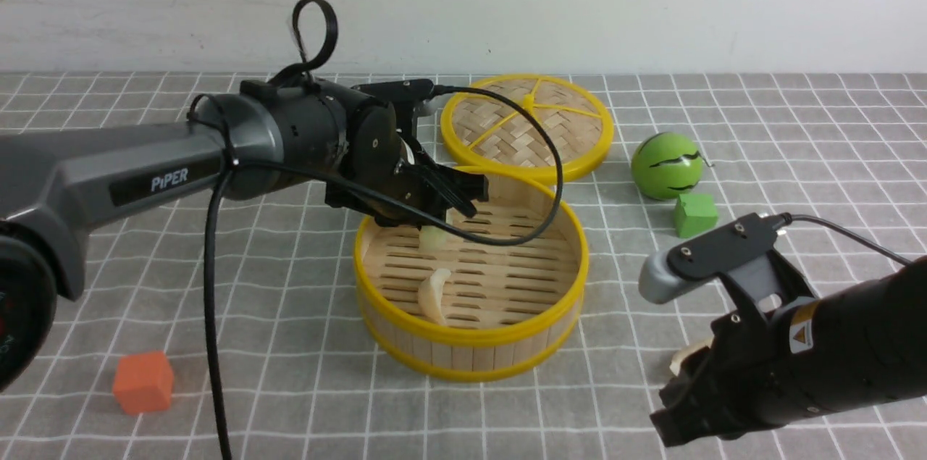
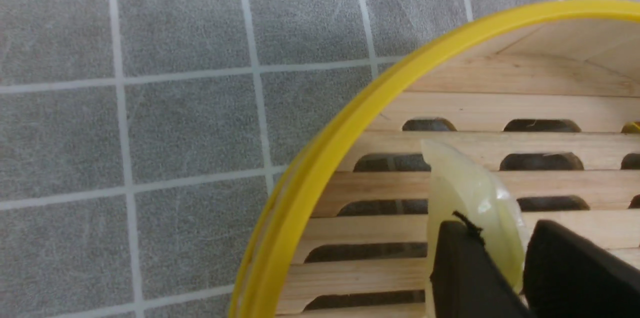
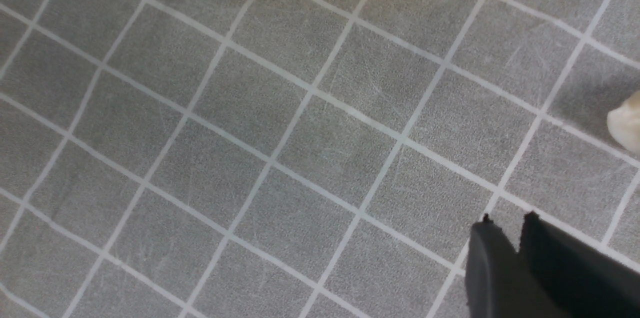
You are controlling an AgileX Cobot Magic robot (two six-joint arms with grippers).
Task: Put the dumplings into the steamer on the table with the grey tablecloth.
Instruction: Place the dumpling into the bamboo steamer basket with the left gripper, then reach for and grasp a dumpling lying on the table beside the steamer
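Note:
The steamer [image 1: 507, 333] stands mid-table on the grey tablecloth [image 1: 275, 344]. My left gripper [image 1: 455, 210] reaches over its back-left rim and is shut on a pale green dumpling [image 1: 434, 237], which hangs just above the slatted floor. In the left wrist view that dumpling [image 2: 467, 198] sits between the black fingers [image 2: 460, 268], beside the steamer rim [image 2: 320, 157]. A whitish dumpling [image 1: 434, 297] lies on the steamer floor. My right gripper [image 1: 677, 409] is low at the front right, jaws slightly open on nothing [image 3: 507, 220]. Another whitish dumpling [image 1: 684, 357] [image 3: 625, 120] lies on the cloth beside it.
The flat woven lid [image 1: 527, 127] lies behind the steamer. A green ball [image 1: 666, 164] and a green cube [image 1: 695, 214] sit to the right. An orange cube [image 1: 143, 382] is at the front left. The left arm's cable [image 1: 210, 286] droops over the cloth.

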